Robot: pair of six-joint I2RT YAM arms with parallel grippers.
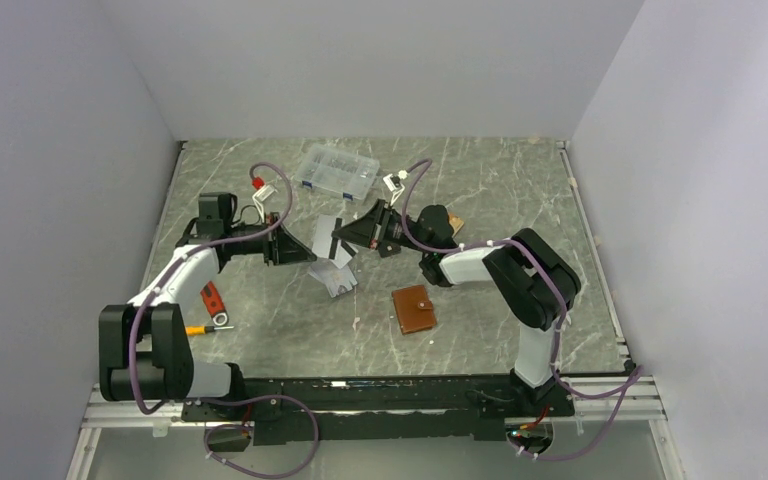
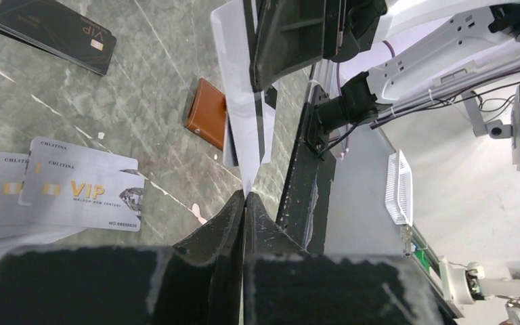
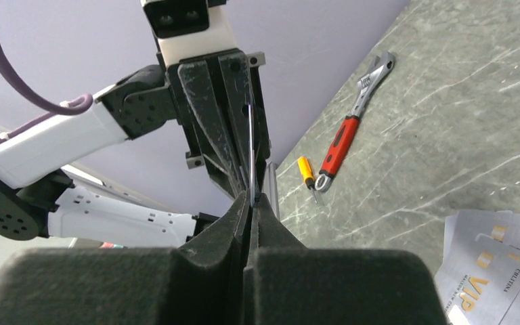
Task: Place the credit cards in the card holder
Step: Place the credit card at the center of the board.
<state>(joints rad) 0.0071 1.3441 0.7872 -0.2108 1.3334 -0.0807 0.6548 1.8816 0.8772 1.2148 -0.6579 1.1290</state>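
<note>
Above the table centre, two silver credit cards [image 1: 326,228], splayed apart, were held off the surface between both arms. The left gripper [image 1: 310,254] pinched the 9 o'clock edge of one, fingers pressed together on the plastic. The right gripper [image 1: 340,238] was clamped the same way on the 3 o'clock edge. Both wrist views confirmed this, and the right wrist view showed a card edge-on, running from one pair of fingertips to the other. A double hold of this kind most likely served a handover or regrip, since a thin card lifted flat off stone seldom sits at an angle fit for insertion.

The remaining credit cards [image 1: 336,280] lay fanned on the table at 6 o'clock from the held cards, just below them. The card holder [image 1: 414,309] lay at 5 o'clock, well apart, and appeared folded shut. It would probably need opening before a card could enter a sleeve. A black card [image 2: 54,30] lay apart from the fan.
</note>
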